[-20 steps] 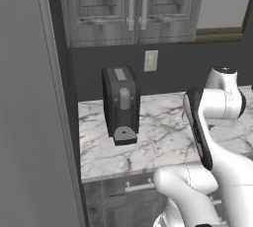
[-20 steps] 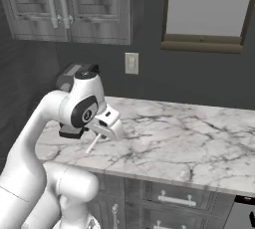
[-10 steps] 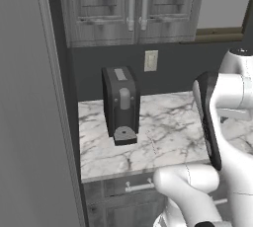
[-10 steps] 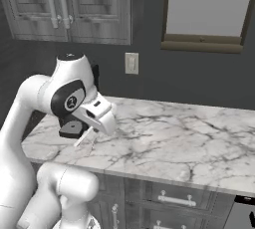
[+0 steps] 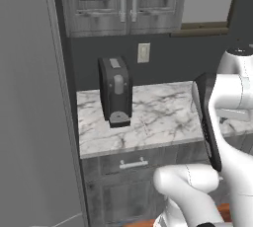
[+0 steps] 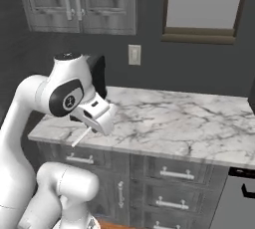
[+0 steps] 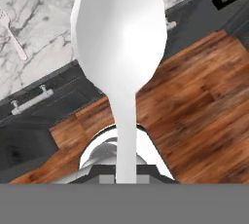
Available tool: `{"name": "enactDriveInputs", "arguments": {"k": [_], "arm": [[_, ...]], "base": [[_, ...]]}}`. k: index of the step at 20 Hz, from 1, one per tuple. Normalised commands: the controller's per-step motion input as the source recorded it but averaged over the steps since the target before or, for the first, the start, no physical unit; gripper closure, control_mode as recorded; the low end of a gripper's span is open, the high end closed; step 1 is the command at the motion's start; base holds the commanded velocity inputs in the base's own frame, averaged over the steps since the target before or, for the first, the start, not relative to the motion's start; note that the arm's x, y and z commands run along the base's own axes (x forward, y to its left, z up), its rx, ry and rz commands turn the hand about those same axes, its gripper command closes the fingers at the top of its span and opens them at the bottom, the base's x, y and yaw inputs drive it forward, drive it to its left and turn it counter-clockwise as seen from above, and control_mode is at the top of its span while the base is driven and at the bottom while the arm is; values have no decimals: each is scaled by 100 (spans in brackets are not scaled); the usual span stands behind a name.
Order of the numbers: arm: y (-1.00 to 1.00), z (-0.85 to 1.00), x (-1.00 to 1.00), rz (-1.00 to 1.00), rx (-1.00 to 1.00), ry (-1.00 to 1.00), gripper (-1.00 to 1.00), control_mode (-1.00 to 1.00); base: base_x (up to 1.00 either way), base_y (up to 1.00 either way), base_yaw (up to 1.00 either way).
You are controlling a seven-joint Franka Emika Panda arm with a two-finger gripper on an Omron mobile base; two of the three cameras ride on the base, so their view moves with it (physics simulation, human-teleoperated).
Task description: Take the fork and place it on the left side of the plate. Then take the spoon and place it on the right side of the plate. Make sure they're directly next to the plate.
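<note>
Spoon (image 7: 119, 47) clamped in the gripper (image 6: 89, 129), that much is plain: the hand view has its round pale bowl looming large, the thin handle running down between the closed fingertips. From the right base view the utensil sticks out below the white hand as a thin pale rod, hanging over the front edge of the marble counter (image 6: 169, 123). Fork (image 7: 13, 34) lies flat on the marble near the counter's front edge, above the dark drawer fronts. Beneath the spoon is wooden floor (image 7: 194, 106). A black coffee machine (image 5: 115, 91) stands on the counter by the wall.
</note>
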Motion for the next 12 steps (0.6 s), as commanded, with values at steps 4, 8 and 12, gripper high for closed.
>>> {"name": "enactDriveInputs", "arguments": {"k": [4, 8, 12], "arm": [[0, 0, 0, 0, 0, 0, 100, 100], [0, 0, 0, 0, 0, 0, 100, 100], [0, 0, 0, 0, 0, 0, 100, 100]], "base": [[-88, 20, -20], [-59, 28, -38], [-34, 36, -53]]}}
